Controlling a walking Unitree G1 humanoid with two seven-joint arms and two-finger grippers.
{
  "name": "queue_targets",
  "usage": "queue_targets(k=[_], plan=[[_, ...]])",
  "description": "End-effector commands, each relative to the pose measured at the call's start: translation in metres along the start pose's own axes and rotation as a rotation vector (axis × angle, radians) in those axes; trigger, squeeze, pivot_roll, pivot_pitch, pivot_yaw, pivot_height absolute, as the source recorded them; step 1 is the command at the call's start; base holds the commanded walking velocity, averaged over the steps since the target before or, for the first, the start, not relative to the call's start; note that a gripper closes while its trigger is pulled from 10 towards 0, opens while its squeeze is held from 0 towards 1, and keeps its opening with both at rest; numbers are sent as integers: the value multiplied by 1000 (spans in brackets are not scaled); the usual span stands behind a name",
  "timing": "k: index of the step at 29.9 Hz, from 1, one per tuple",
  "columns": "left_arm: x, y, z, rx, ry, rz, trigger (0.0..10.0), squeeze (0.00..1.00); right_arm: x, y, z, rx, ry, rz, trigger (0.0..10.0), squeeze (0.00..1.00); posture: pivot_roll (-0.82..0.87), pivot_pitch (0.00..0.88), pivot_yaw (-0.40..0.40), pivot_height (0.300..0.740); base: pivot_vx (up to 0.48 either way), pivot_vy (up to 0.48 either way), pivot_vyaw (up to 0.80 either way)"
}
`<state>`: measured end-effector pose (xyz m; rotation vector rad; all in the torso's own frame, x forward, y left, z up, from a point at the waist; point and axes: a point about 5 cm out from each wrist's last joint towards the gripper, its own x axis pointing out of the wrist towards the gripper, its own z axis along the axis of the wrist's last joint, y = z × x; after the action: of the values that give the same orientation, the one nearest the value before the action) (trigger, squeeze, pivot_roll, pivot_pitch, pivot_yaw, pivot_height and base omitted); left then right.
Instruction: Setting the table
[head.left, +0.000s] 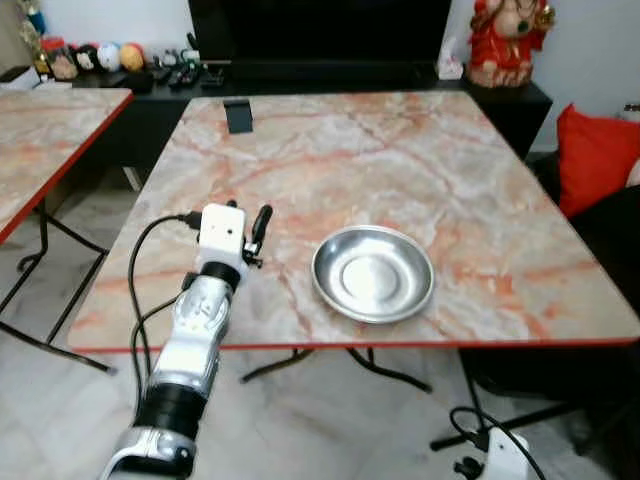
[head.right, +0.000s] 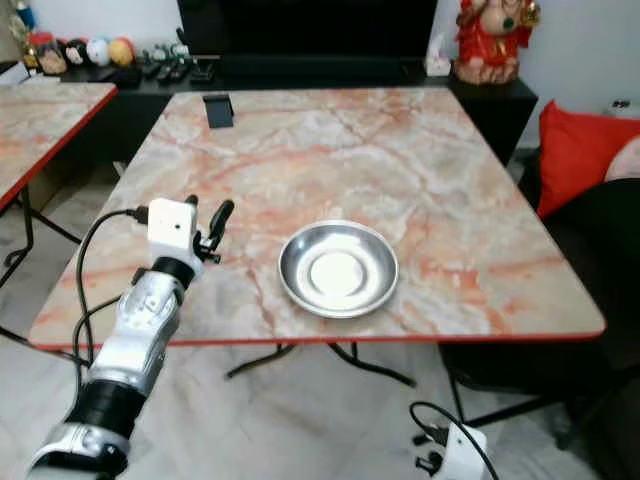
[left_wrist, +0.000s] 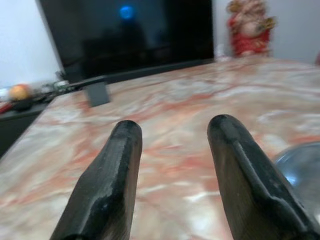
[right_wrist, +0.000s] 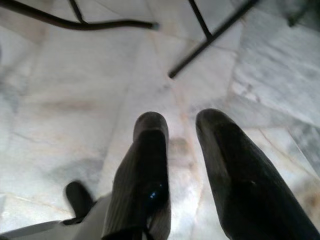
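A shallow steel bowl (head.left: 373, 273) sits empty on the marble table (head.left: 400, 160), near its front edge. My left gripper (head.left: 260, 228) hovers low over the table just to the left of the bowl, pointing toward the far side. In the left wrist view its fingers (left_wrist: 120, 165) stand open with nothing between them, and the bowl's rim (left_wrist: 300, 170) shows beside one finger. My right arm (head.left: 505, 458) hangs below the table's front right. Its gripper (right_wrist: 181, 120) is open over the floor and holds nothing.
A small dark block (head.left: 238, 115) stands at the table's far left edge. A second marble table (head.left: 50, 130) is to the left. Behind are a black cabinet (head.left: 330, 75) with a red statue (head.left: 510, 40). A red cushion (head.left: 595, 155) lies at the right. Table legs (right_wrist: 210, 40) cross the floor.
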<state>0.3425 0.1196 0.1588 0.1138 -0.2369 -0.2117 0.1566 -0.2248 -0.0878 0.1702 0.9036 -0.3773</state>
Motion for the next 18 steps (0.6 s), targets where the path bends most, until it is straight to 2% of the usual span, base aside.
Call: queue_targets(k=[1, 18], plan=[[0, 9, 5, 25, -17, 11, 10000, 0, 1, 4, 2, -3, -3, 11, 10000, 0, -4, 0, -3, 740, 0, 326, 0], [2, 8, 8, 16, -22, 14, 10000, 0, 2, 6, 7, 0, -10, 15, 10000, 0, -2, 0, -9, 740, 0, 358, 0]])
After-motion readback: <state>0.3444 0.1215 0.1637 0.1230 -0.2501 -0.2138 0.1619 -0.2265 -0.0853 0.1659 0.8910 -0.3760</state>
